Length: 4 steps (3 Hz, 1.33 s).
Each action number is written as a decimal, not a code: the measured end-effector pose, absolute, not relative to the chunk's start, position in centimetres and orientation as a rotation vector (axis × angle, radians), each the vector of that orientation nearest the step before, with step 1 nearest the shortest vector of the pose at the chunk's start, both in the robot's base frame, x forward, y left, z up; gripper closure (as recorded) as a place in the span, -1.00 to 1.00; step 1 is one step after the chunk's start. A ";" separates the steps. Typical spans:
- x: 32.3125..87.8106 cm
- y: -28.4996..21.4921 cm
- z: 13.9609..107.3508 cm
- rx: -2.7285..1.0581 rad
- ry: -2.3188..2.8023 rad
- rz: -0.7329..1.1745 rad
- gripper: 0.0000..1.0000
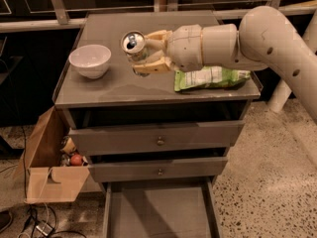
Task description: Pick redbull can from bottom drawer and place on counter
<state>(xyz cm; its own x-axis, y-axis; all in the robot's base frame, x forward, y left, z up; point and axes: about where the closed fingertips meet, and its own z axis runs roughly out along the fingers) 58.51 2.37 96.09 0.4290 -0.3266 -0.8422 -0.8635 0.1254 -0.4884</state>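
Gripper [144,53] clamped on can [133,43], above counter [119,90] centre. Bowl [89,61] near left edge; bag [210,78] near right edge.

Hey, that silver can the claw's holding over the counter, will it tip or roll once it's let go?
The redbull can, clamped in the claw above the counter, is slim and narrow-based, so it probably tips easily. On its side, the round smooth metal wall would likely roll.

The tool [143,52], clamped on the can [132,42], hangs over the desk [124,86] between bowl [90,60] and bag [210,77], with bare surface directly below and behind it.
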 end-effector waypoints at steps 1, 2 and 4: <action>60.1 3.5 95.4 -1.492 1.131 0.601 1.00; 61.3 4.2 93.7 -1.537 1.155 0.663 1.00; 62.2 5.5 88.8 -1.648 1.215 0.827 1.00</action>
<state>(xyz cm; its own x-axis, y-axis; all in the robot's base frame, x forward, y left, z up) 62.18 5.53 88.84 0.2938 -0.3541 -0.8879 -0.9559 -0.1125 -0.2714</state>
